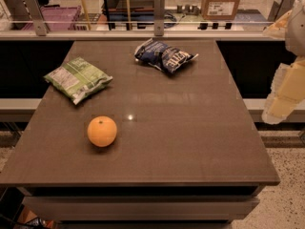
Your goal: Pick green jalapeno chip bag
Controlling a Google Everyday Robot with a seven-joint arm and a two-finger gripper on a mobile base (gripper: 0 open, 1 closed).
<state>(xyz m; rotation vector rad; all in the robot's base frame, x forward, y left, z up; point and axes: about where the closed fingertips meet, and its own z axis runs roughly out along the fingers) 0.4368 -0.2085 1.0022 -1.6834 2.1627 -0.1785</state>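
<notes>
- gripper (282, 99) hangs beside the right edge of the table (190, 132); it's open.
- green jalapeno chip bag (77, 78) lies flat across the table, well apart from it.

Brown table (190, 142), speckled floor (288, 199), glass railing (159, 13) behind

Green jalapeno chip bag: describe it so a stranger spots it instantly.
On the brown rectangular tabletop, look to the left side, away from the pale gripper beyond the right edge. The crinkly light-green snack bag with a white label panel lies there, behind the round orange fruit; the other bag is dark blue.
</notes>
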